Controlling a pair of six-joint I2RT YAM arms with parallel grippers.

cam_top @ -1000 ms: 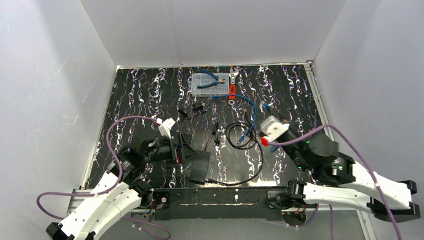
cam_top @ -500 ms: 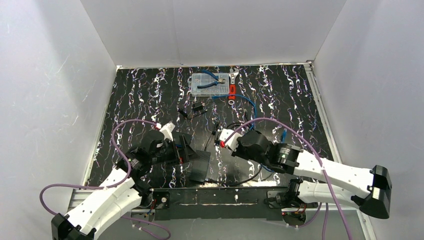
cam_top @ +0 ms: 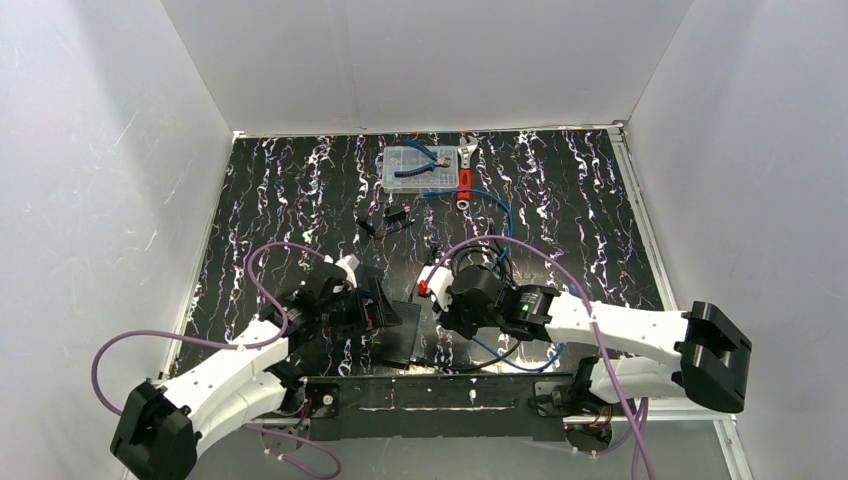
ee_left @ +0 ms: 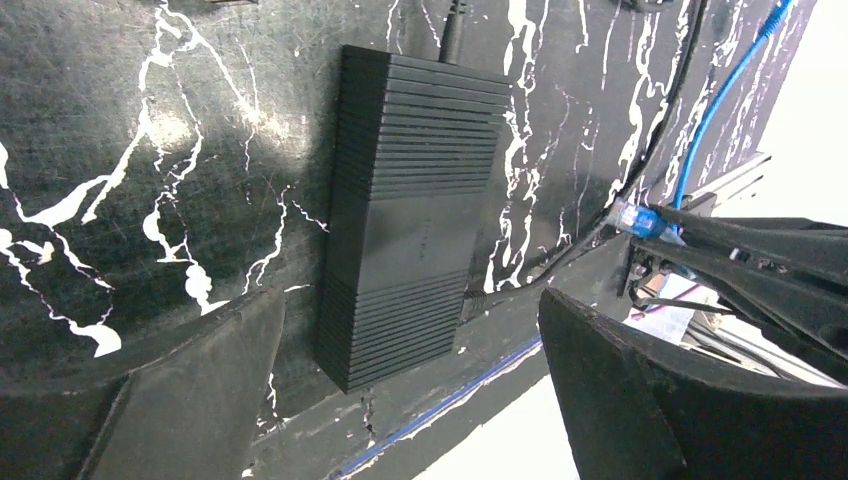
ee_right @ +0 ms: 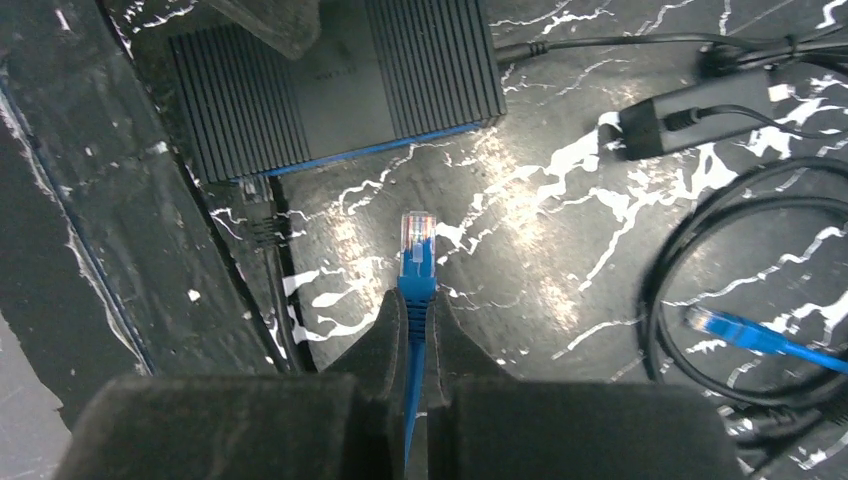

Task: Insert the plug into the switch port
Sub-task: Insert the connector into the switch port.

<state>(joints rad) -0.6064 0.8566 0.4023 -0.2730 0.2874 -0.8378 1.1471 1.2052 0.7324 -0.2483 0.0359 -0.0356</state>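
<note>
Since swinging in from the right, holds clear-tipped blue cable plug clamped in right gripper, aimed at flat matte-black ribbed switch box, near but apart. Poises left gripper over box, jaws wide apart. Looks ready for insertion; cannot make out port.

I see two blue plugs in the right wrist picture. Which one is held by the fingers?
The plug pointing at the black box, clamped between the right fingers. The other plug lies loose by the black cable.
</note>
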